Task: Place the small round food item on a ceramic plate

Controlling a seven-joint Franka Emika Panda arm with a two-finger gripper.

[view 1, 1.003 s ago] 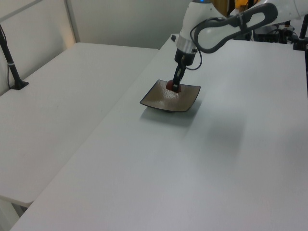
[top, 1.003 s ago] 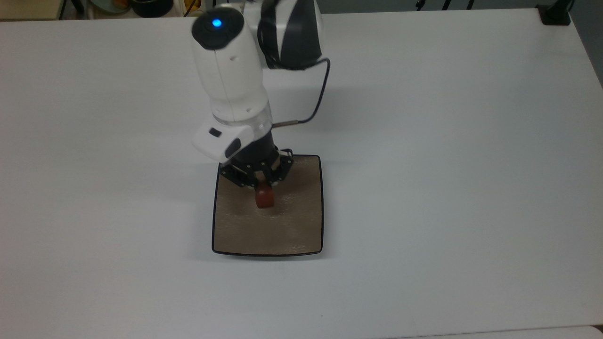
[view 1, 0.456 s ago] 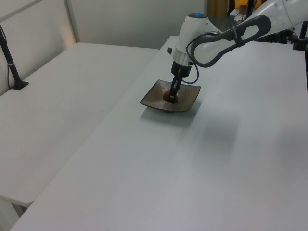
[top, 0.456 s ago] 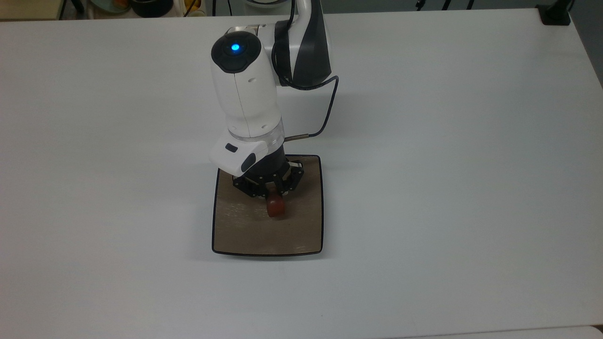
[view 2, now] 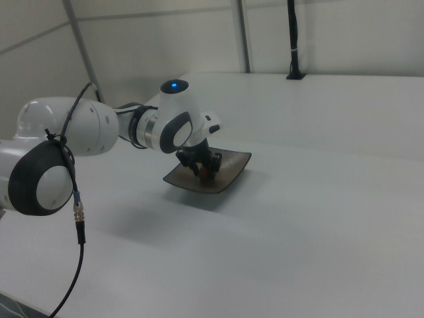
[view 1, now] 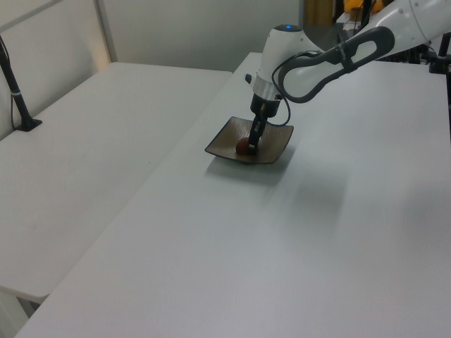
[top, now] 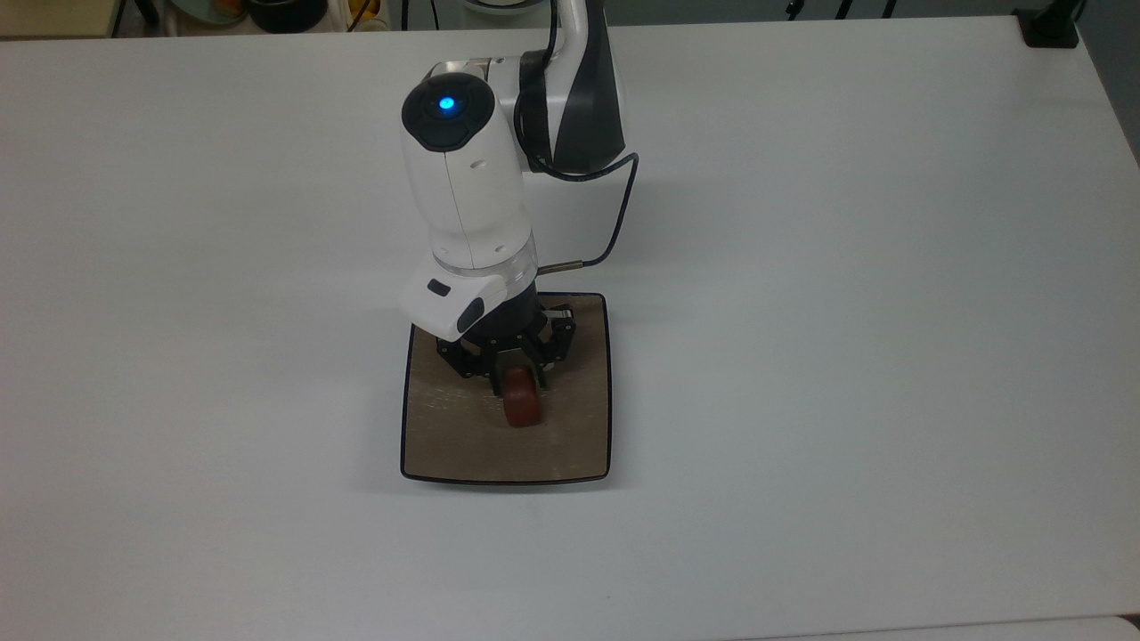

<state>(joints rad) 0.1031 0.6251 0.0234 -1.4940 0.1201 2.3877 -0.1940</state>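
A: Where is the small dark reddish-brown, glossy rounded food lump (top: 522, 406)?

B: It sits on the square tan-brown glazed ceramic plate with the thin dark navy rim (top: 445, 445), a little toward the top view's right of the plate's middle. In the left view the lump (view 1: 243, 146) lies low in the plate's (view 1: 276, 139) hollow, and in the right view it (view 2: 207, 173) shows as a dark red spot under the arm's black tool.

A: And the black two-finger gripper (top: 517, 383)?

B: It points down over the plate, right at the lump. Its jaws stand on either side of the lump's upper part in the top view and are opening around it. In the left view the gripper (view 1: 249, 144) reaches down to the lump from the white wrist above. In the right view the gripper (view 2: 203, 170) hangs low inside the plate (view 2: 232, 171).

A: Where is the plate?

B: On the plain white worktop (top: 846, 312), lying flat, with the white and grey robot arm (top: 463, 187) rising above its far edge in the top view. A thin black cable (top: 614, 223) loops from the arm to the wrist.
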